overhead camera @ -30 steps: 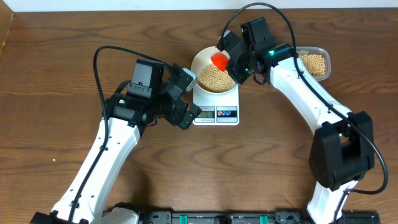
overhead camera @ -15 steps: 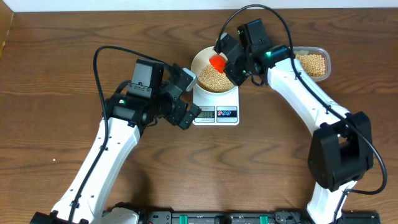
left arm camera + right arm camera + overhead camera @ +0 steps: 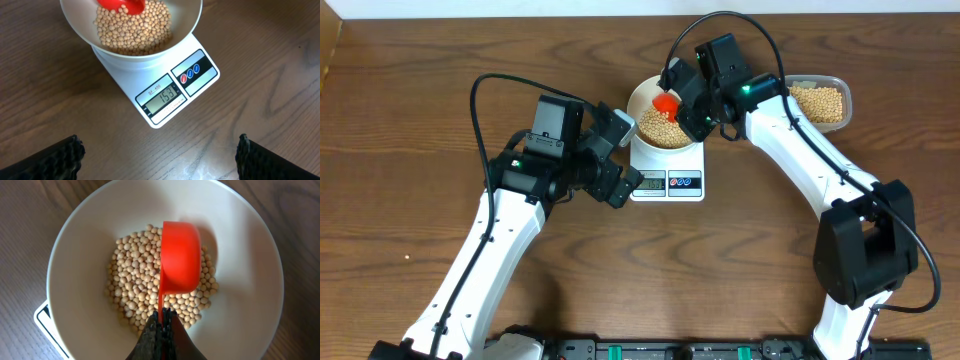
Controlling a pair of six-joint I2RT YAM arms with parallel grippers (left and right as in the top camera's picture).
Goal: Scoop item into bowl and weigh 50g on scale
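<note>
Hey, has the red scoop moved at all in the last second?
Yes. In the overhead view the red scoop has shifted slightly left across the bowl, which sits unmoved on the scale.

Red scoop (image 3: pixel 666 101), clear tub (image 3: pixel 844 100), wooden table (image 3: pixel 740 270)

Bright, diffuse light from above covers the wooden surface (image 3: pixel 740 270); shadows are faint. In the left wrist view the scale (image 3: pixel 170 95) is sharp and its display legible, while the fingers (image 3: pixel 62 160) of the left hand (image 3: pixel 157 152) blur dark at 5 and 7 o'clock. In the right wrist view the beans (image 3: pixel 135 275) are crisp, the red scoop (image 3: pixel 180 255) shades the bowl (image 3: pixel 250 290) toward 3 o'clock, and the right hand (image 3: pixel 161 327) at 6 o'clock is dark.
</note>
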